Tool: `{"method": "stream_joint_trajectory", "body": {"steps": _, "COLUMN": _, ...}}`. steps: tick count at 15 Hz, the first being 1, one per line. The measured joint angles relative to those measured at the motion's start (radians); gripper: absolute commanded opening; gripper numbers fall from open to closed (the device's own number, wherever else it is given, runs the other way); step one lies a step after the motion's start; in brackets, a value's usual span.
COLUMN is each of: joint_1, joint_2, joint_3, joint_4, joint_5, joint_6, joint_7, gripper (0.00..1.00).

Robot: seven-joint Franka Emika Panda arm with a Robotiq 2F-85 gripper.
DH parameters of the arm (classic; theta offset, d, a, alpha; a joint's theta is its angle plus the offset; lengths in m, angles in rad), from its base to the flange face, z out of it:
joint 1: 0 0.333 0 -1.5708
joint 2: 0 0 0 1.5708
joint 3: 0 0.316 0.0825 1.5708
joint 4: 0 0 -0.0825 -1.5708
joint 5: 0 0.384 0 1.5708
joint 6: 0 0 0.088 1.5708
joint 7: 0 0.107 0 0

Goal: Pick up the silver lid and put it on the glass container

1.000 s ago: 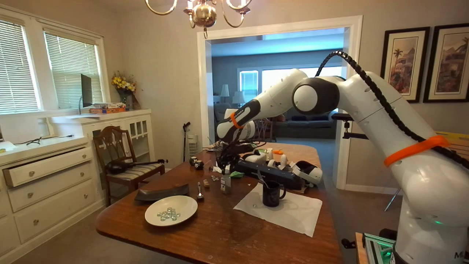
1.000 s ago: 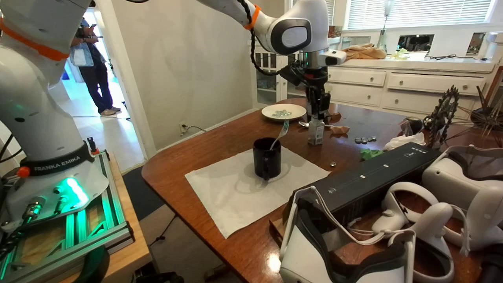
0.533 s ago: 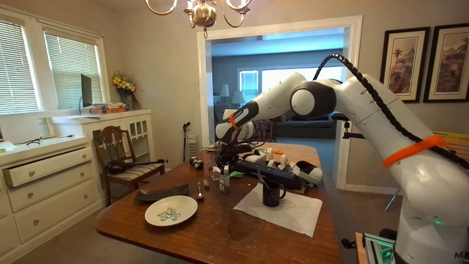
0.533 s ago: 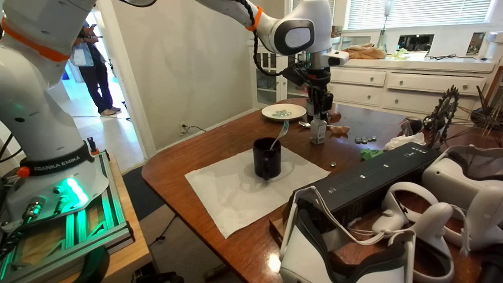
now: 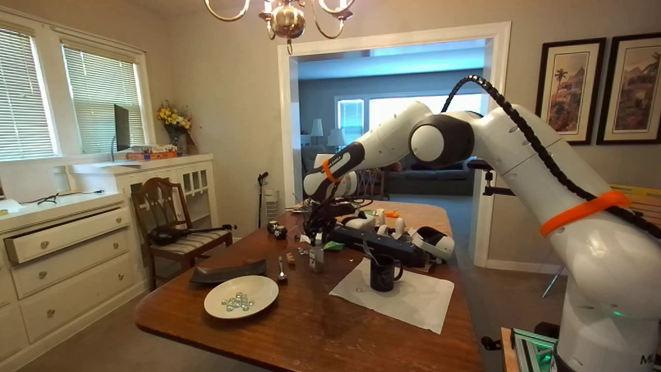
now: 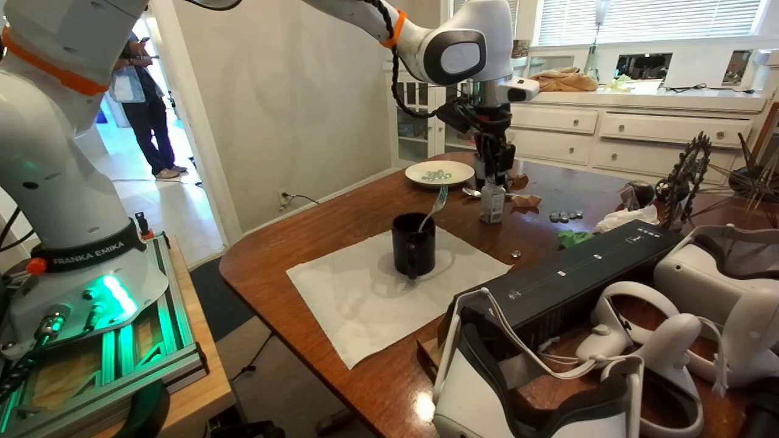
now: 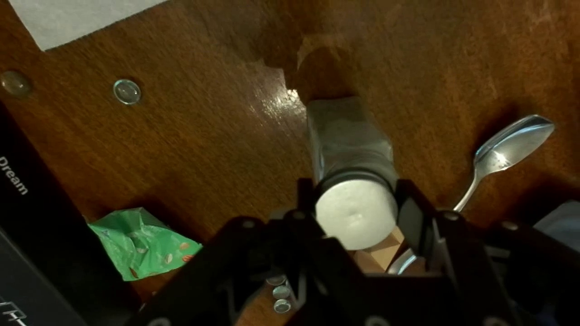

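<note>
The glass container (image 6: 492, 205) is a small square clear jar standing upright on the table. It also shows in an exterior view (image 5: 316, 260) and below my fingers in the wrist view (image 7: 349, 131). The round silver lid (image 7: 355, 215) sits at the jar's mouth and looks pale from above. My gripper (image 7: 355, 192) points down with a finger against each side of the lid, shut on it. In both exterior views the gripper (image 6: 494, 177) (image 5: 317, 238) is right above the jar and hides the lid. Whether the lid is fully seated cannot be told.
A black mug (image 6: 414, 246) with a fork stands on white paper (image 6: 341, 292). A white plate (image 6: 465, 174) holds glass beads. A spoon (image 7: 512, 147) and a tan faceted block (image 6: 526, 201) lie near the jar. A long black box (image 6: 584, 261) and headsets (image 6: 535, 398) are beyond.
From one second to half a second ago, my gripper and the jar shifted slightly together, away from the mug. Since then they look nearly still.
</note>
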Motion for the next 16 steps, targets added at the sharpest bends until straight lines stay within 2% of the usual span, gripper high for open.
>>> {"method": "stream_joint_trajectory", "body": {"steps": 10, "joint_1": 0.003, "joint_2": -0.002, "joint_3": 0.007, "joint_4": -0.009, "joint_5": -0.006, "joint_6": 0.0, "joint_7": -0.011, "gripper": 0.23}}
{"method": "stream_joint_trajectory", "body": {"steps": 16, "joint_1": -0.022, "joint_2": 0.01, "joint_3": 0.013, "joint_4": 0.006, "joint_5": -0.003, "joint_6": -0.023, "joint_7": -0.027, "gripper": 0.23}}
